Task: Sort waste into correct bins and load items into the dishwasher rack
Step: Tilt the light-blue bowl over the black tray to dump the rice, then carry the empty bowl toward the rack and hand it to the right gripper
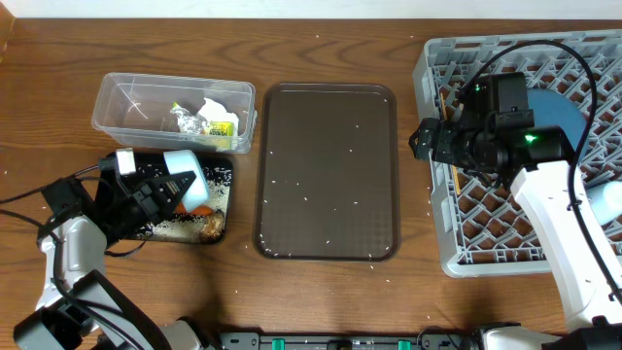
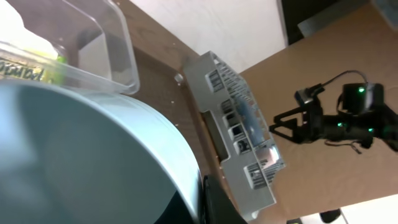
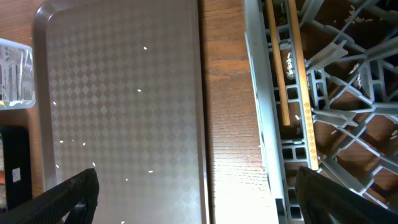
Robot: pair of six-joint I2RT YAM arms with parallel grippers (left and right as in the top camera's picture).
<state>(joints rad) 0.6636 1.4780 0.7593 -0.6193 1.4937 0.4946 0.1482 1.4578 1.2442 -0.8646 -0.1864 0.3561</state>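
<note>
The left arm reaches high over the black tray [image 1: 224, 175], its tool [image 1: 175, 187] clamped on the light-blue cup [image 1: 187, 163], which is held tilted. The right arm hangs above the dishwasher rack's [image 1: 442, 255] left edge, its tool [image 3: 205, 193] spread wide. The chopsticks [image 3: 289, 74] lie in the rack, lengthwise along that edge.

Left claw [image 1: 178, 187] apparently clamped, arm raised; right claw [image 1: 424, 141] wide apart, aloft.
</note>
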